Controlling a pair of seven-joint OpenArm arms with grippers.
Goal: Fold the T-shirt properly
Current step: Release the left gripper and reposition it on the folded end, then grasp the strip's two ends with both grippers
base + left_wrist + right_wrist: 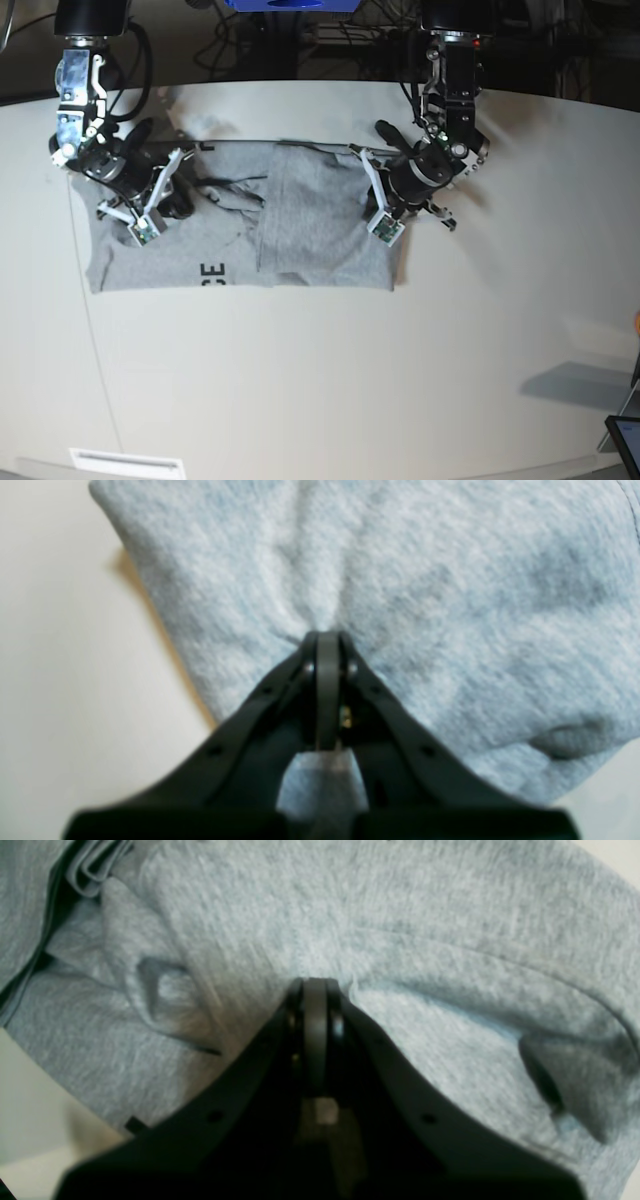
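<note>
- Right gripper [190,195] low at the left end of the shirt [310,235]; jaws together, pinching a ridge of grey cloth, as the right wrist view shows [315,985]; folds and a doubled hem bunched just beside it in that view
- Shirt [425,940] spread flat on the white table [400,380], near the far edge, between the two arms; left part lying with black letters showing near its front hem; bare table strip visible at the lower left of the right wrist view
- Middle of the shirt covered by a folded-over panel, plain grey, with a crease running front to back
- Left gripper [365,165] down on the right edge of the shirt, about midway along it; jaws pressed together on a small tuck of cloth [327,632]; wrinkles fanning out from the pinch across the shirt [450,580]
- Table [60,655] bare beside the cloth edge in the left wrist view
</note>
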